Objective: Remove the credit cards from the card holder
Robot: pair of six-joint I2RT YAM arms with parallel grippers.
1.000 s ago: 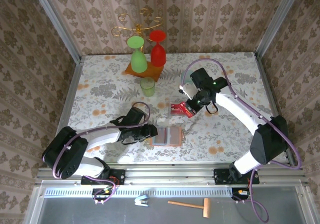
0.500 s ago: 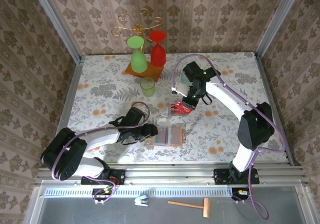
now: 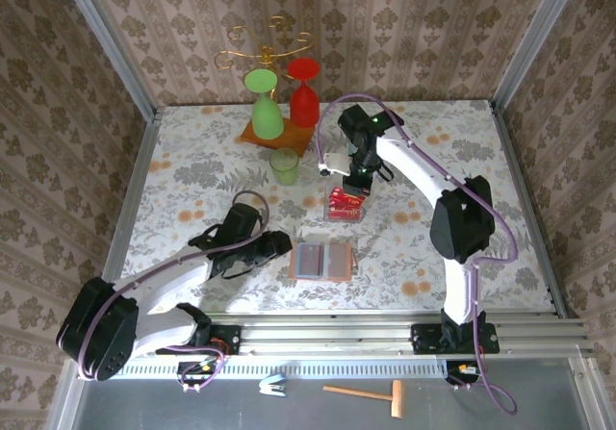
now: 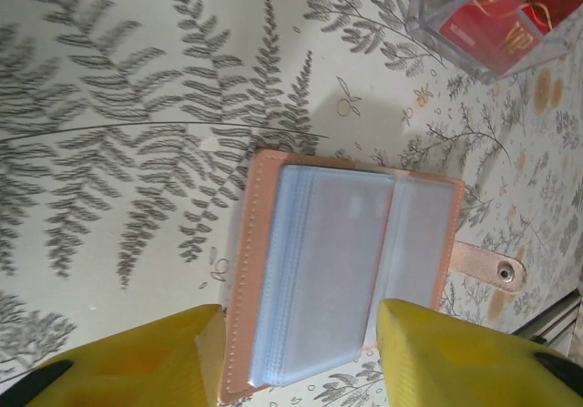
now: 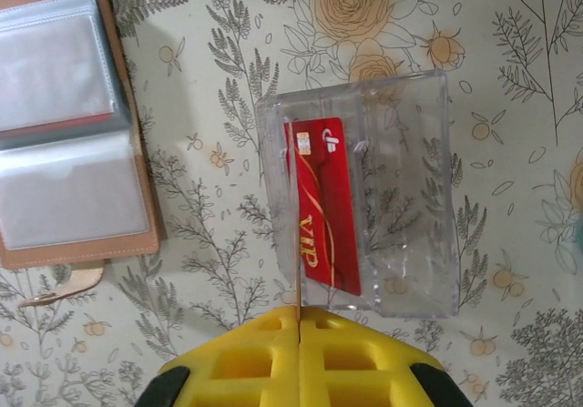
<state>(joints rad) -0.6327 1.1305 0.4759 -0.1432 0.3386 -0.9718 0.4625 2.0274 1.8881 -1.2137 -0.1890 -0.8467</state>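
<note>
Right wrist view: gold letters "VIP" and a gold swirl show on the red credit cards (image 5: 321, 216); a small chip and a white logo sit at one end.
Where the cards are: one lies flat inside a clear plastic box (image 5: 401, 198), near the card holder (image 5: 73, 125); a second stands on its thin edge over the box.
Right end effector (image 5: 299, 320): yellow pads pressed together, pinching that thin card edge.
Left end effector (image 4: 296, 334): yellow fingers spread wide over the card holder, holding nothing.
Card holder: lies open like a book on the tabletop (image 5: 510, 61); tan stitched outside, shiny see-through sleeves inside, a strap (image 4: 483, 263) with a metal snap.
Tabletop: cloth printed with grey ferns and orange flowers.
</note>
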